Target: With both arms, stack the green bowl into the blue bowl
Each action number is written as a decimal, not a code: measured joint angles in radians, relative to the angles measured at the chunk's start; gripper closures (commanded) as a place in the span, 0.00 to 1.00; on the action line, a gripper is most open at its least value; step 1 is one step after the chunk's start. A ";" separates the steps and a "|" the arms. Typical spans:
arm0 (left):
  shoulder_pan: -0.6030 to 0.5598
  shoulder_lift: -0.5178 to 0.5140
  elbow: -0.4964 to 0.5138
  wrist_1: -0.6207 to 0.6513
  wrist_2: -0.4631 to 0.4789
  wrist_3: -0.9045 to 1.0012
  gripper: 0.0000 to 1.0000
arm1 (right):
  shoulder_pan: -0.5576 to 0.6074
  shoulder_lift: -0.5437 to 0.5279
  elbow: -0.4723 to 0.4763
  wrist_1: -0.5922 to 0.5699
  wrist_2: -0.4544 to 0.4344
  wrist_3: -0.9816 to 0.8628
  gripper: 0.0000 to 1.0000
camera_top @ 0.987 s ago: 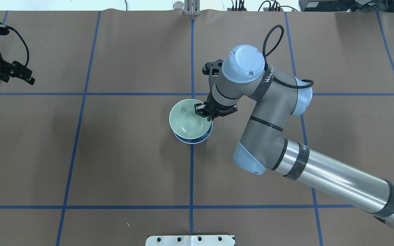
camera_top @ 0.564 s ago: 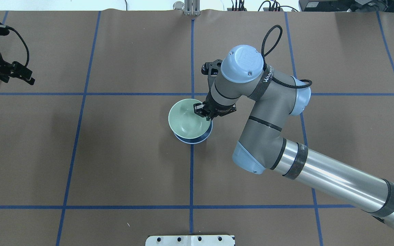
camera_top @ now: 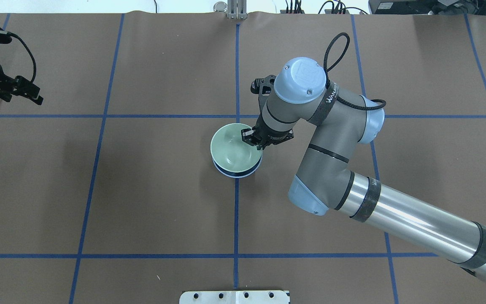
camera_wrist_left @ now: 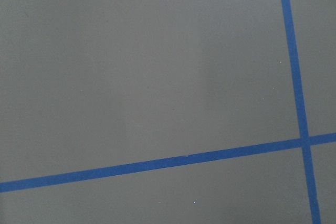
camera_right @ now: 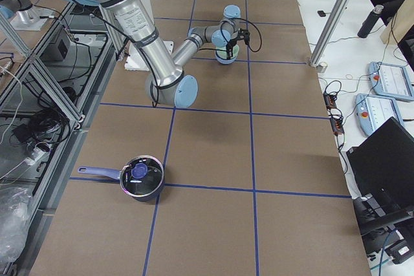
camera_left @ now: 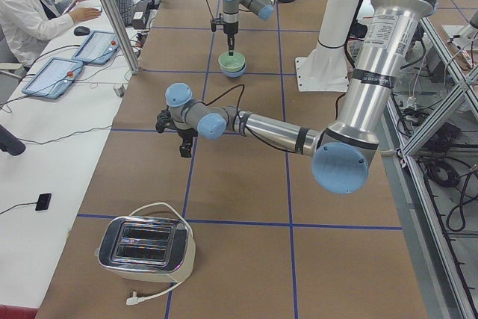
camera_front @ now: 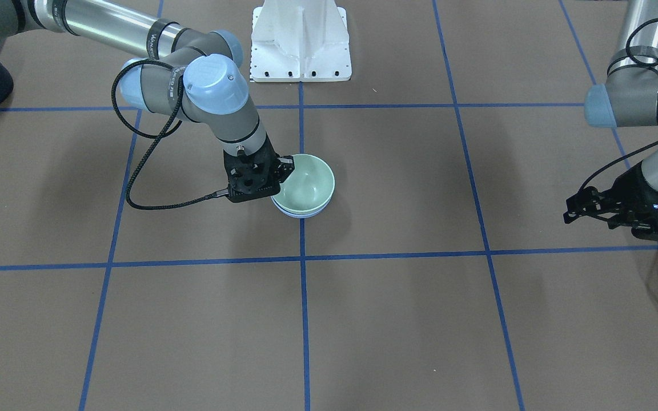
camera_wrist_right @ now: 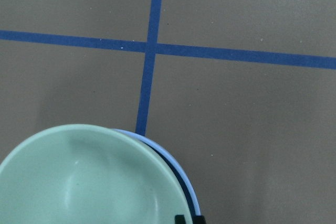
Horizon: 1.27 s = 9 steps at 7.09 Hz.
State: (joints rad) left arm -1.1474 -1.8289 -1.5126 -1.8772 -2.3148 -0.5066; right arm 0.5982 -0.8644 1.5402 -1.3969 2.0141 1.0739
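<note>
2 bowls, nested, table centre: green bowl [camera_top: 232, 152] sits inside blue bowl [camera_top: 237, 173], a bit off-centre, blue rim showing at one side. Step: placing, looks nrly done. Next: release, lift straight up w/o dragging the rim. Right gripper [camera_top: 253, 139]: narrow, clamped on green bowl's rim, one finger inside, one outside. Left gripper [camera_front: 577, 210]: well apart, near table's left end, holds nothing; open or closed, can't tell.
</note>
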 measured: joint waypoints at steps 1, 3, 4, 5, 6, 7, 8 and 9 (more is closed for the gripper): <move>0.000 -0.001 0.000 0.001 0.000 -0.001 0.02 | 0.000 -0.001 0.000 0.000 0.000 0.000 1.00; 0.000 -0.001 -0.001 0.001 0.000 -0.001 0.02 | 0.000 -0.001 0.000 -0.001 0.000 0.001 0.63; 0.000 -0.001 -0.001 0.001 0.000 -0.002 0.02 | 0.000 -0.001 0.000 -0.001 0.000 0.001 0.19; 0.000 -0.001 -0.001 0.000 0.000 -0.003 0.02 | 0.000 -0.001 0.000 0.000 0.000 0.001 0.00; 0.000 -0.002 -0.001 -0.001 0.000 -0.004 0.02 | 0.000 -0.001 0.000 0.001 0.000 0.002 0.00; 0.000 -0.002 -0.001 -0.001 0.000 -0.006 0.02 | 0.003 -0.001 0.001 0.004 0.000 0.002 0.00; 0.000 -0.002 -0.001 -0.002 0.000 -0.007 0.02 | 0.011 -0.001 0.004 0.007 0.003 0.002 0.00; -0.001 -0.004 -0.001 -0.002 0.000 -0.007 0.02 | 0.028 -0.001 0.008 0.009 0.008 0.002 0.00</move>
State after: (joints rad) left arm -1.1483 -1.8325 -1.5140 -1.8788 -2.3148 -0.5137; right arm 0.6266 -0.8659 1.5484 -1.3879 2.0223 1.0757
